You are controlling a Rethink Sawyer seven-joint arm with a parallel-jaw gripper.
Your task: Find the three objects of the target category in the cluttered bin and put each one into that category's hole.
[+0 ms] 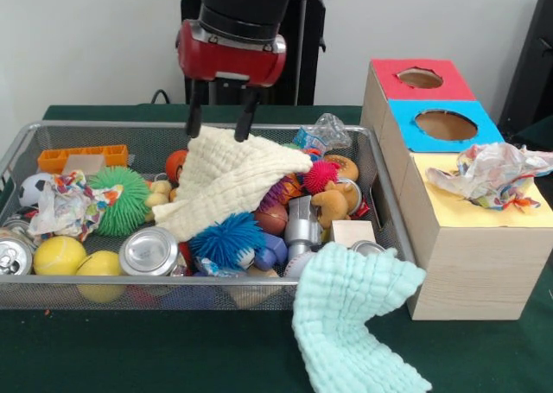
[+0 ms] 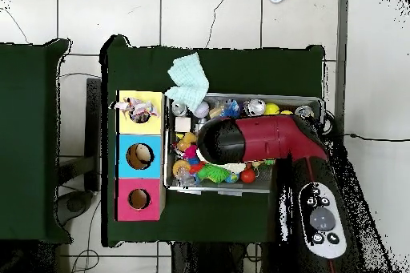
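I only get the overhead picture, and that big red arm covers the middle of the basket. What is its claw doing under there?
Observer: The gripper is open, with its tips either side of the top edge of a cream cloth draped over the toys.
Operator: Is any crinkly wrapper in the basket?
Observer: Yes. One wrapper lies at the end of the wire bin farthest from the boxes, beside a green spiky ball.

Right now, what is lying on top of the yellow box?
A crumpled multicoloured wrapper lies on the yellow box, over its hole. The hole is only partly covered, so some of it can be seen from above.
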